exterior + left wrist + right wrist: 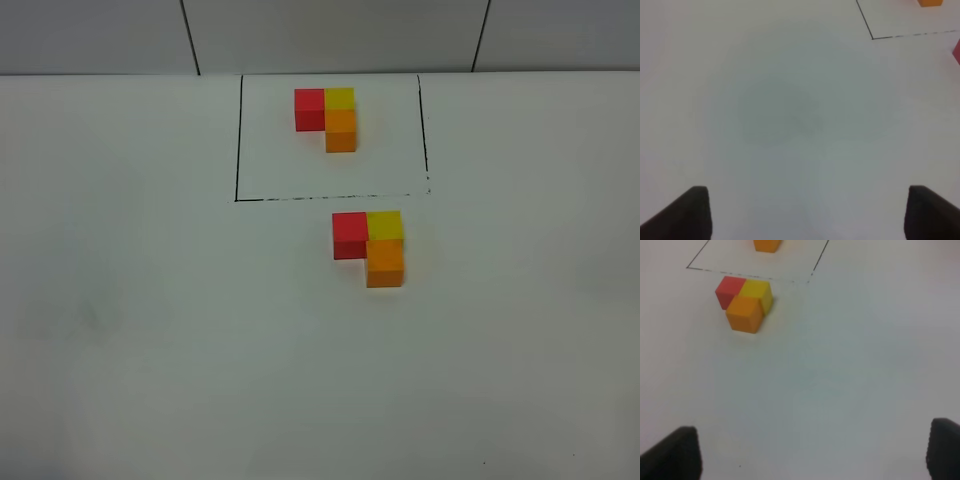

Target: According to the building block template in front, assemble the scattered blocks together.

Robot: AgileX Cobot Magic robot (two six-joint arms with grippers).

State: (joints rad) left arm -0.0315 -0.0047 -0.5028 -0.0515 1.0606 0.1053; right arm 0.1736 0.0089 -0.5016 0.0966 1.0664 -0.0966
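Note:
The building block template [330,115], a red, yellow and orange L-cluster, sits inside a black-outlined box at the far middle of the table. In front of the box, the red cube [349,235], yellow cube [385,225] and orange cube [385,262] stand pressed together in the same L shape. The right wrist view shows them too: red [729,289], yellow [758,292], orange [744,314]. My left gripper [807,215] and right gripper [815,455] are both open and empty, well away from the cubes. Neither gripper shows in the exterior high view.
The black box outline [237,150] marks the template area on the white table [150,330]. A grey tiled wall [330,35] runs behind the table's far edge. In the left wrist view, a box corner [873,38] and a sliver of the red cube [957,50] show.

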